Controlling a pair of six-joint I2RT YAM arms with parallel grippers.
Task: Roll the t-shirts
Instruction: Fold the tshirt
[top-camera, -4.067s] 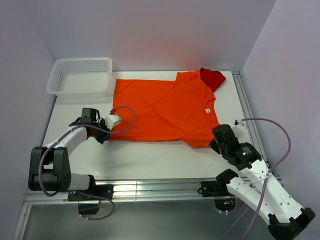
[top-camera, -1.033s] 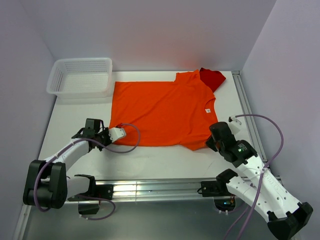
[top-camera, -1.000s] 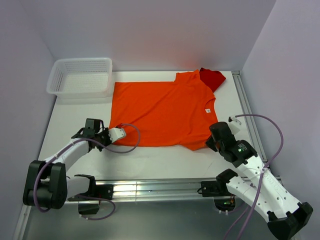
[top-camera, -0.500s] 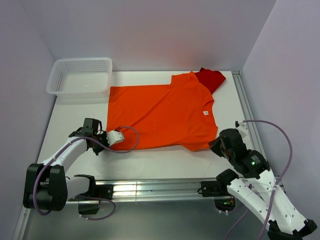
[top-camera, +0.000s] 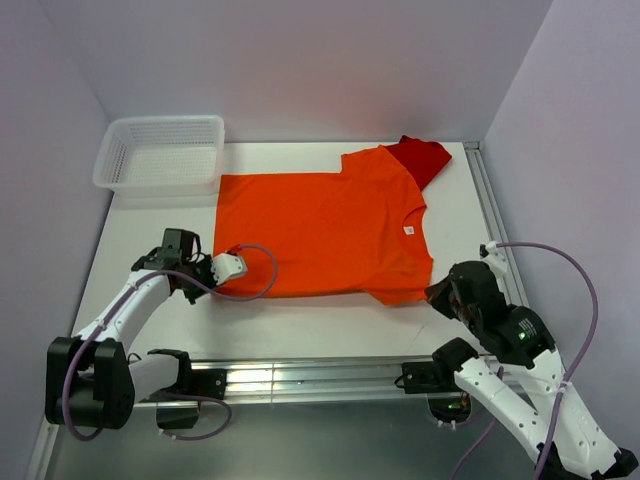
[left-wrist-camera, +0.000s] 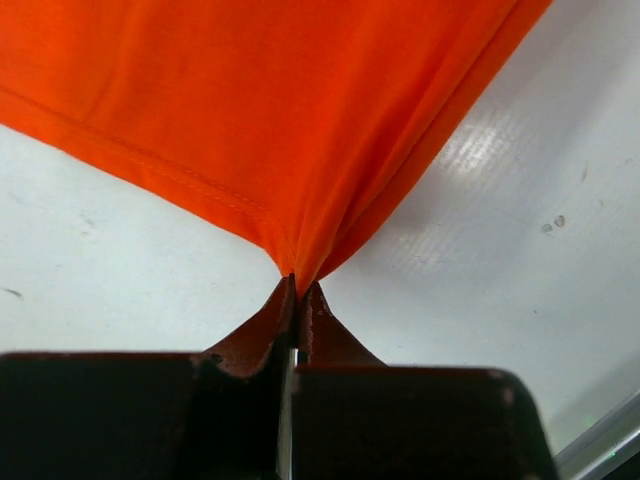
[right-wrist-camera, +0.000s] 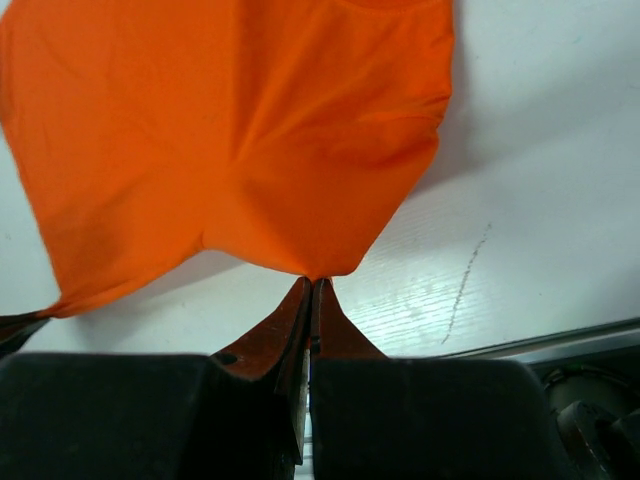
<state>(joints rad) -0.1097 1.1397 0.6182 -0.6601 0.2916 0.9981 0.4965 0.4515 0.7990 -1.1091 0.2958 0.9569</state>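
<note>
A bright orange t-shirt (top-camera: 325, 230) lies spread flat on the white table, neck to the right, with a small white label (top-camera: 408, 229) at the collar. A darker red t-shirt (top-camera: 420, 158) pokes out from under its far right sleeve. My left gripper (top-camera: 218, 272) is shut on the orange shirt's near left hem corner (left-wrist-camera: 298, 265). My right gripper (top-camera: 432, 294) is shut on the edge of the near right sleeve (right-wrist-camera: 318, 268). Both pinch the cloth (right-wrist-camera: 250, 140) at the very tips.
A white mesh basket (top-camera: 160, 152) stands at the far left corner. An aluminium rail (top-camera: 300, 375) runs along the table's near edge and another rail (top-camera: 492, 215) down the right side. Purple walls close in the back and sides.
Both grippers have pulled the orange shirt towards the left and the near edge. Its left hem has slid leftwards, and the right arm has drawn back to the right.
</note>
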